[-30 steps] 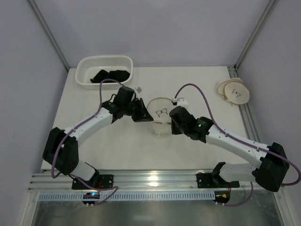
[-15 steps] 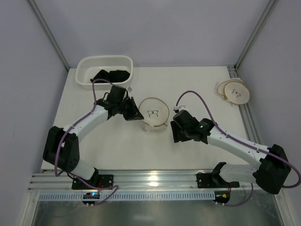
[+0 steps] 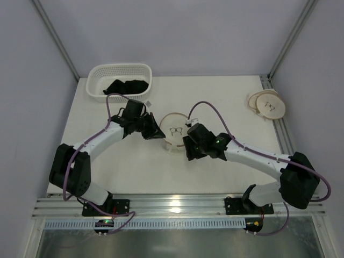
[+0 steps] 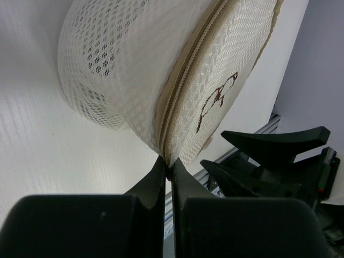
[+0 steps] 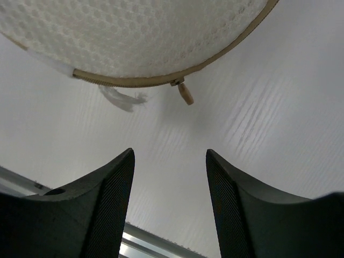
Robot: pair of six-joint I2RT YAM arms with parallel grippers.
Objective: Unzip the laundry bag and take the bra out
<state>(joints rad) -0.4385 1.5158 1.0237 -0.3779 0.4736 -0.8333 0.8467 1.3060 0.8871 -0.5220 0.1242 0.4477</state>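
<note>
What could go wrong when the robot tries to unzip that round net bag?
The zip pull is tiny and dangles loose, so the open right gripper might close beside it and miss. The left gripper pinches only a thin bit of the laundry bag at its seam, so a tug might slip it free.

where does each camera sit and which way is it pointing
Top external: above and behind the bases, looking down on the table, laundry bag and basket; both arms show.
Left wrist: on the left arm, looking along its shut jaws, pinched on the bag's zipped rim; right jaws show beyond.
Right wrist: on the right arm, looking between its open jaws at the zip pull, untouched.
Shared: all three show the laundry bag.
</note>
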